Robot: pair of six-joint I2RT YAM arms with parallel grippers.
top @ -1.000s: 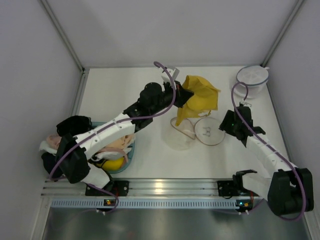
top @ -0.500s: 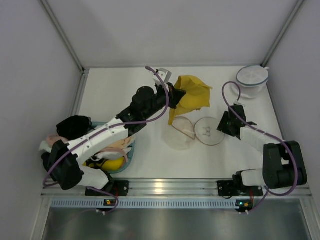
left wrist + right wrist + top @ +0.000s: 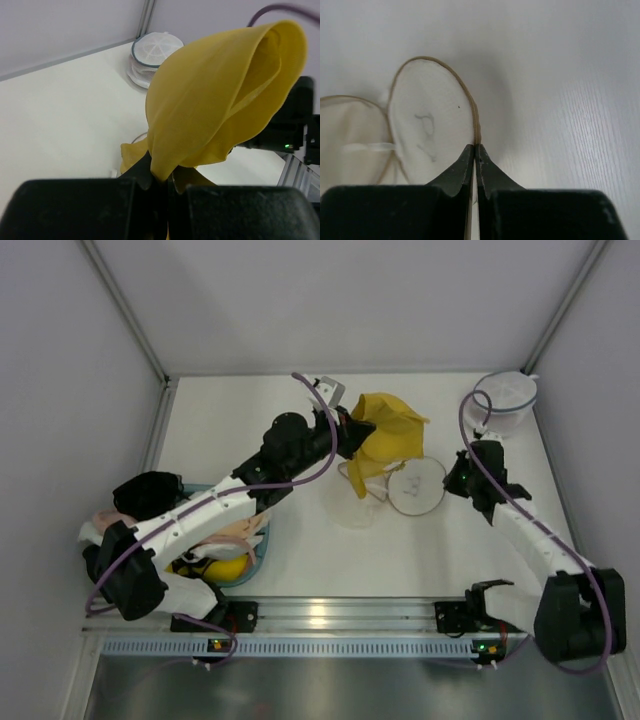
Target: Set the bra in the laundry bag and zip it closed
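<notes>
One bra [image 3: 392, 432], mustard-yellow, hanging bunched at upper centre of the top view, pinched in the left gripper [image 3: 352, 433]; laundry bag [image 3: 418, 486] lying open just below it, lid rim nipped between the closed fingers of the right gripper [image 3: 475, 149], centre right

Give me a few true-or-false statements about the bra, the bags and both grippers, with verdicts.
The left gripper is shut on the bra. True.
The right gripper hangs open over bare table. False: it is shut on the tan rim of the laundry bag.
The bra lies inside the laundry bag. False: the left gripper holds it up, not yet in.
A blue-rimmed bag sits in the far right corner. True.
</notes>
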